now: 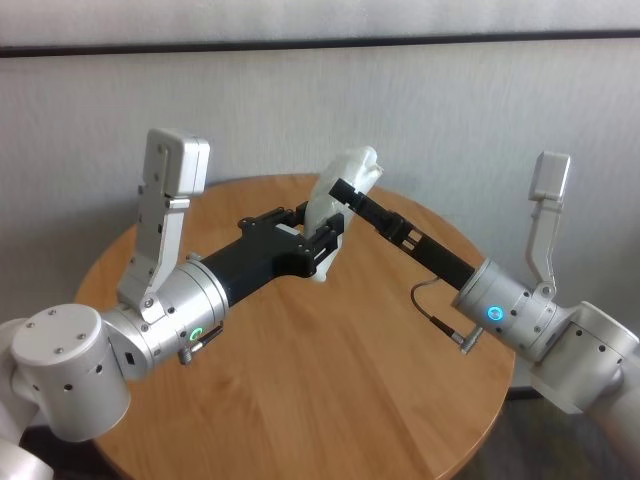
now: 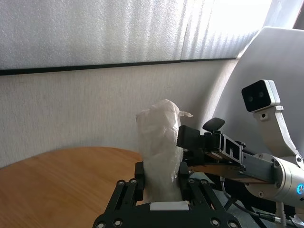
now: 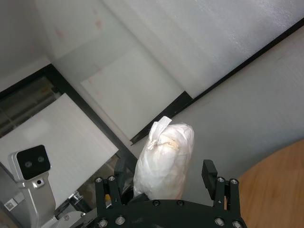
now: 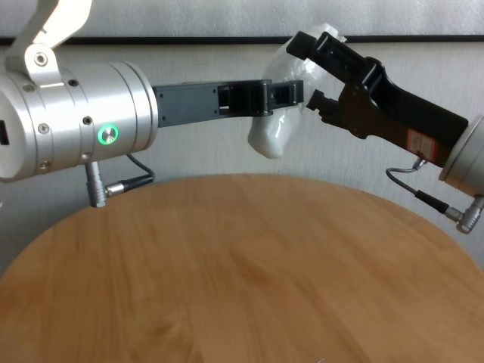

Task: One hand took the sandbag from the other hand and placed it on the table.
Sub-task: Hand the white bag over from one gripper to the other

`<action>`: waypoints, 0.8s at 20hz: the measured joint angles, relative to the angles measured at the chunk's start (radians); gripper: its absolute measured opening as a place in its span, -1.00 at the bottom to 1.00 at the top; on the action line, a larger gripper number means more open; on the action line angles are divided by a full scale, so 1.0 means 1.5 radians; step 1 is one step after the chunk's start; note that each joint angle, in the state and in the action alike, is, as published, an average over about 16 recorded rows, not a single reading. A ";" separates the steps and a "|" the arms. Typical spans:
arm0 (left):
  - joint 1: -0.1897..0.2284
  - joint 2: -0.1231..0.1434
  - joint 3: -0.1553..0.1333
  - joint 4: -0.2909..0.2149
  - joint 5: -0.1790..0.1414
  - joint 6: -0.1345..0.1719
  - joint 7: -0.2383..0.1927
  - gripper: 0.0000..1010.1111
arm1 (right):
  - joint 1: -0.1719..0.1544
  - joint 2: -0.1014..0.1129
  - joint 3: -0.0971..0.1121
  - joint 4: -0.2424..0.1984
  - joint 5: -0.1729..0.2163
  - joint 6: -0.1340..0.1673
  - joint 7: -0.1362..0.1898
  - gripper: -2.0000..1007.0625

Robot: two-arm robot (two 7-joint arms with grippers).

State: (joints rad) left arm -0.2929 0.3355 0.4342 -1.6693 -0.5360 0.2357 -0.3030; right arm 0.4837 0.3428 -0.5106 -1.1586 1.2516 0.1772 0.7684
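Note:
The white lumpy sandbag point(image 1: 350, 172) hangs upright in the air above the far side of the round wooden table point(image 1: 330, 380). My left gripper point(image 1: 318, 238), on the green-ringed wrist, is shut on the bag's lower half; the left wrist view shows its fingers point(image 2: 139, 176) pressed against the bag point(image 2: 161, 142). My right gripper point(image 1: 343, 190), on the blue-ringed wrist, reaches in from the right. It is open, with its fingers point(image 3: 209, 172) straddling the bag's upper part point(image 3: 166, 156) and a gap on one side. In the chest view both grippers meet at the bag point(image 4: 274, 136).
A pale wall with a dark rail stands just behind the table's far edge. White wrist cameras stick up above the left arm point(image 1: 175, 165) and the right arm point(image 1: 550, 180). Bare tabletop point(image 4: 242, 272) lies below the held bag.

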 joint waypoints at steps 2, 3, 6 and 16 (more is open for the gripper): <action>0.000 0.000 0.000 0.000 0.000 0.000 0.000 -0.12 | 0.004 0.000 -0.004 0.005 0.002 0.000 0.003 0.99; 0.000 0.000 0.000 0.000 0.000 0.000 0.000 -0.12 | 0.006 -0.001 -0.006 0.007 0.003 0.000 0.004 0.99; 0.000 0.000 0.000 0.000 0.000 0.000 0.000 -0.12 | 0.010 -0.001 -0.011 0.014 0.007 0.001 0.007 0.99; 0.000 0.000 0.000 0.000 0.000 0.000 0.000 -0.12 | 0.016 -0.002 -0.019 0.024 0.014 0.003 0.012 0.99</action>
State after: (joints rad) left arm -0.2930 0.3355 0.4342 -1.6693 -0.5359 0.2357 -0.3030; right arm 0.5079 0.3393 -0.5384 -1.1232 1.2723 0.1823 0.7863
